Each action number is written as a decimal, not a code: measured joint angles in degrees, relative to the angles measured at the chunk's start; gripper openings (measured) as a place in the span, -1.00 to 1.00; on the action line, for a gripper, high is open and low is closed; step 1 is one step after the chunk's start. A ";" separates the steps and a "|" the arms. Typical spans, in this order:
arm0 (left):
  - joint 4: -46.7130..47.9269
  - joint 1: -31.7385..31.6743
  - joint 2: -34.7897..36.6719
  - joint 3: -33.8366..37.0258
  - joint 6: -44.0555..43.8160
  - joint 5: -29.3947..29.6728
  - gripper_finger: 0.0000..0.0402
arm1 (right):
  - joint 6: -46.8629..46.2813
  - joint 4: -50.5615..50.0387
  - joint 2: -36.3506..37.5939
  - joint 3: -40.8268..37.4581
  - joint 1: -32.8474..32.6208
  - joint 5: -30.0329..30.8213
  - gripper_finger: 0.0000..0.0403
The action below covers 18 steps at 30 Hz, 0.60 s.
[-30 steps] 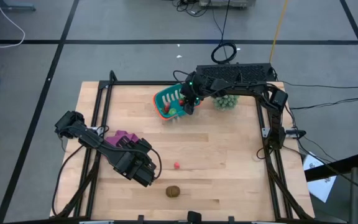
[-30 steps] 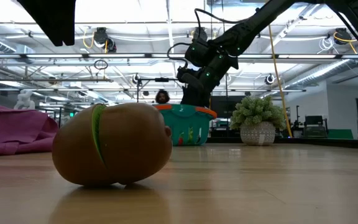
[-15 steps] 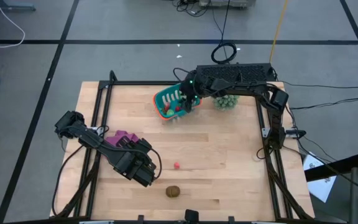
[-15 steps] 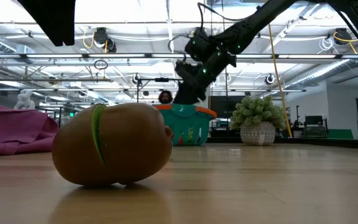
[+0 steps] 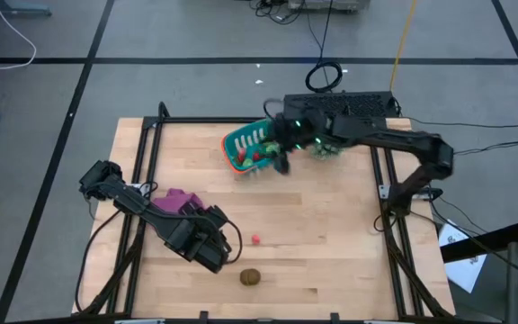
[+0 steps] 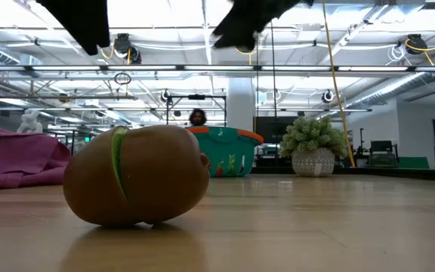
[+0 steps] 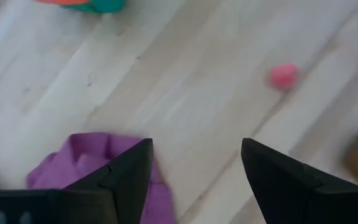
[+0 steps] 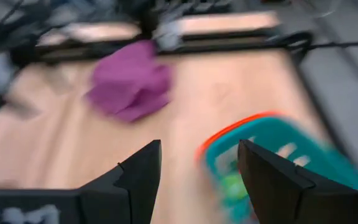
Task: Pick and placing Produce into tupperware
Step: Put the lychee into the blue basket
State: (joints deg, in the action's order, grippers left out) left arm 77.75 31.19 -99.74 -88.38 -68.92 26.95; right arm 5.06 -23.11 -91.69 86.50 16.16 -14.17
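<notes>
Partly complete, judging by the layout: the teal tupperware (image 5: 252, 148) sits in the upper middle of the high view, near the far table edge, and already holds several pieces of produce, red and light green ones showing inside. Two pieces remain loose on the wood: a small red piece (image 5: 255, 239) in the lower middle of the high view and a brown oval (image 5: 251, 277) just below it, close to the near edge. The right gripper (image 5: 282, 162) has risen well above the basket, fingers apart and holding nothing, with the basket directly beneath its wrist camera. The left gripper (image 5: 214, 254) hovers well above the table at lower left of centre, fingers parted and empty; the red piece lies a short way to its right and the brown oval near, below and right. A purple cloth (image 5: 181, 198) lies beside the left arm.
</notes>
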 joint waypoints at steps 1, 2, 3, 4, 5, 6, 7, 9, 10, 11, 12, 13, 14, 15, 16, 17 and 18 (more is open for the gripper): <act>-1.20 0.01 0.00 0.00 0.87 -0.28 0.25 | -0.02 -3.32 1.71 0.00 -1.75 -0.06 0.01; -2.45 0.01 0.00 0.00 1.64 -0.48 0.25 | -0.09 -6.52 3.13 0.00 -3.62 -0.08 0.01; -3.83 0.01 0.00 0.00 2.49 -0.58 0.25 | -0.30 -9.36 4.48 0.00 -5.59 -0.09 0.01; -5.52 0.01 0.00 0.00 3.63 -0.59 0.25 | -0.71 -11.99 5.87 0.00 -7.50 -0.05 0.01; -7.44 0.01 0.00 0.00 4.86 -0.64 0.25 | -1.26 -14.45 7.09 0.00 -9.54 0.28 0.01; -9.49 0.01 0.00 0.00 6.21 -0.73 0.25 | -1.44 -16.11 8.17 0.00 -11.39 0.52 0.01; -11.90 0.01 0.00 0.04 7.78 -0.77 0.25 | -1.75 -17.27 9.32 0.00 -13.01 0.52 0.01; -17.30 0.01 0.00 0.86 11.27 -0.94 0.25 | -3.98 -18.66 10.99 0.00 -16.02 0.62 0.01; -20.06 -0.03 0.00 1.63 12.82 -1.19 0.25 | -5.15 -18.43 11.63 0.00 -17.31 0.62 0.01; -22.34 -0.11 -0.02 2.46 14.25 -1.54 0.25 | -5.97 -18.31 12.32 0.00 -18.48 0.68 0.01; -24.37 -0.20 -0.04 3.43 15.22 -1.83 0.25 | -6.16 -18.45 12.94 0.00 -19.62 0.68 0.01; -26.53 -0.35 -0.04 4.70 15.78 -2.35 0.25 | -6.14 -18.27 13.45 -0.02 -20.51 0.68 0.01; -28.71 -0.56 -0.04 6.06 16.12 -3.05 0.25 | -6.14 -17.74 14.00 -0.02 -21.22 0.68 0.01; -30.48 -0.83 -0.04 7.57 16.30 -3.58 0.25 | -6.16 -17.26 14.60 -0.02 -21.80 0.68 0.01; -32.24 -1.18 -0.04 9.38 16.34 -4.19 0.25 | -6.14 -16.88 14.93 -0.02 -22.29 0.69 0.01; -34.01 -1.72 -0.04 11.05 16.32 -4.65 0.25 | -6.13 -16.10 15.16 -0.01 -22.60 0.72 0.01; -35.73 -2.30 -0.04 12.60 16.33 -5.27 0.25 | -6.06 -15.04 15.31 -0.02 -22.74 0.83 0.01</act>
State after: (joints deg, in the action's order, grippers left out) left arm 42.02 28.89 -99.79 -75.78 -52.59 21.67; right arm -1.00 -38.15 -76.38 86.48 -6.58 -13.34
